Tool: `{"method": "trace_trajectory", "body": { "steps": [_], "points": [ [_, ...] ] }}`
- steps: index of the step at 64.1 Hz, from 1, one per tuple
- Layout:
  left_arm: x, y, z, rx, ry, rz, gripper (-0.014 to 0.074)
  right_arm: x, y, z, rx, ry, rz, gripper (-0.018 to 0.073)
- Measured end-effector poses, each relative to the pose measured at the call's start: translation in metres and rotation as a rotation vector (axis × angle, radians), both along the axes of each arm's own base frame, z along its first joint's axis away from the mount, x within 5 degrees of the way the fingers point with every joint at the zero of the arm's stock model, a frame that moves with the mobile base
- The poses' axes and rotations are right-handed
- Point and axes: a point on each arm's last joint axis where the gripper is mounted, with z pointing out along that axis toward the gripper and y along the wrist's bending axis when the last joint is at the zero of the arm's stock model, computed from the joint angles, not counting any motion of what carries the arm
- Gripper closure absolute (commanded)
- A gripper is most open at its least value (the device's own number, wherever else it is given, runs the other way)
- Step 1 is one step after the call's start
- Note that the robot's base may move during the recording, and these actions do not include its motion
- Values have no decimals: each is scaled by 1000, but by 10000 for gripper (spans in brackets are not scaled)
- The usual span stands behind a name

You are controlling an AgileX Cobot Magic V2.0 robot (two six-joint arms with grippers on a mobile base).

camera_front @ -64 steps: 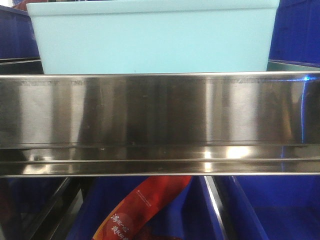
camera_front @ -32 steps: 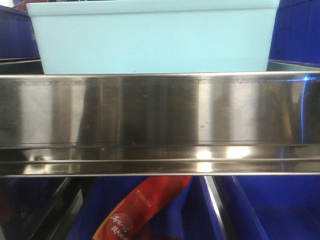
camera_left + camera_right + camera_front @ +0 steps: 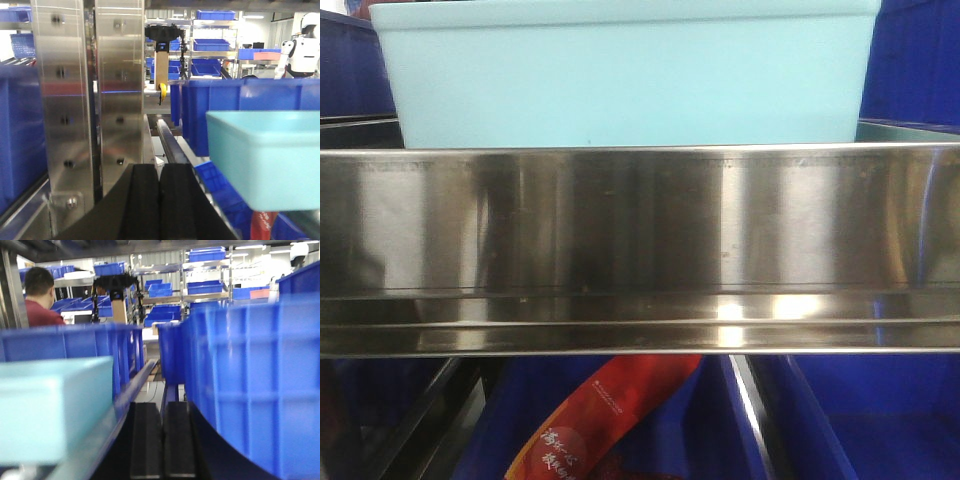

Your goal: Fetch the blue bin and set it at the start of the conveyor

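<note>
**Desk:** Where is the tub?

**Photographer:** The pale turquoise plastic rectangular bin (image 3: 630, 80) stands on the shelf, right behind a shiny stainless-steel shelf rail (image 3: 640, 230) that hides its base in the front view. Dark royal-blue ribbed crates (image 3: 910, 60) flank it.

**Desk:** And relative to the arms?

**Photographer:** It lies between them. In the left wrist view the bin (image 3: 265, 155) sits to the right of the left pincer (image 3: 159, 200), apart from it. In the right wrist view the bin (image 3: 55, 405) is to the left of the right pincer (image 3: 162, 440), also untouched.

**Desk:** How do the pincers stand?

**Photographer:** The left one's black pads (image 3: 142, 200) are pressed together, with only a seam between them and nothing held. The right one's black pads (image 3: 146, 440) are closed to a thin dark line, also empty. Neither touches anything visible.

**Desk:** Surroundings?

**Photographer:** A bolted steel upright post (image 3: 90, 100) rises left of the left pincer. A tall blue crate (image 3: 250, 380) crowds the right pincer's right side. A red printed packet (image 3: 610, 410) lies on the level below the rail. Far back, a person in a red shirt (image 3: 40, 300) faces away, and a white humanoid robot (image 3: 307, 45) stands among the racks.
</note>
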Motion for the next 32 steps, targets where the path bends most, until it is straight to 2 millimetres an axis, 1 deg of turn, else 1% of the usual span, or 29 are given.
{"method": "trace_trajectory", "body": {
  "steps": [3,6,13,23,30,32],
  "points": [
    [-3,0,12,1,23,2,707,-5,0,16,1,-20,-2,722],
    [-3,0,21,3,65,3,707,-8,0,27,2,-23,-3,722],
    [2,0,46,8,134,7,707,-6,0,52,6,20,-8,722],
    [20,0,83,18,200,8,707,9,-2,86,-9,149,-16,722],
    [39,-1,103,20,231,8,707,22,-3,107,-36,249,-22,722],
    [44,-1,106,20,239,8,707,27,-3,114,-38,265,-23,722]
  ]
}}
